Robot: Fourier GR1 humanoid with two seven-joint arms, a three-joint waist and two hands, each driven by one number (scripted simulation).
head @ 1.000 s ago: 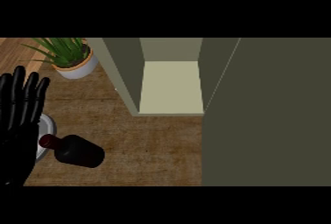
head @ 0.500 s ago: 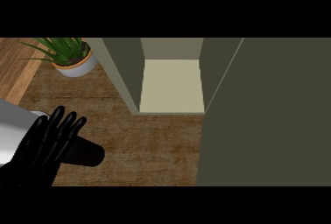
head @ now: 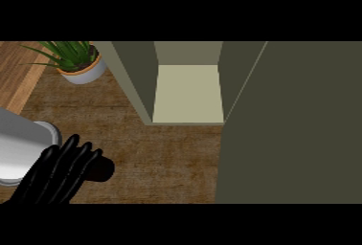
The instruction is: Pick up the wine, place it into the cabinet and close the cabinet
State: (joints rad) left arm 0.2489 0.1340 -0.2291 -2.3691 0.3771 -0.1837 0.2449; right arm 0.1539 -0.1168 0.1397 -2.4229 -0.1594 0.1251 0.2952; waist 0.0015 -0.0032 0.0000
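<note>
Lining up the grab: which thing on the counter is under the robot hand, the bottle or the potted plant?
The dark wine bottle, half covered by the left robot hand. The potted plant stands apart at the far left corner.

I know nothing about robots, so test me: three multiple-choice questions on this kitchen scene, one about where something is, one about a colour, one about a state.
1. Where does the potted plant stand?
A. Inside the cabinet
B. At the far left of the counter, left of the cabinet
C. Under the hand

2. What colour is the left hand?
A. White
B. Red
C. Black

3. How is the cabinet?
A. Open, its pale shelf showing bare
B. Closed
C. Open with the wine standing on the shelf

Answers:
1. B: the plant sits by the view's upper left, beside the cabinet's left wall.
2. C: the fingers are black, on a grey forearm.
3. A: the door is swung out at the right; the dark wine bottle stands on the counter under the hand.
</note>
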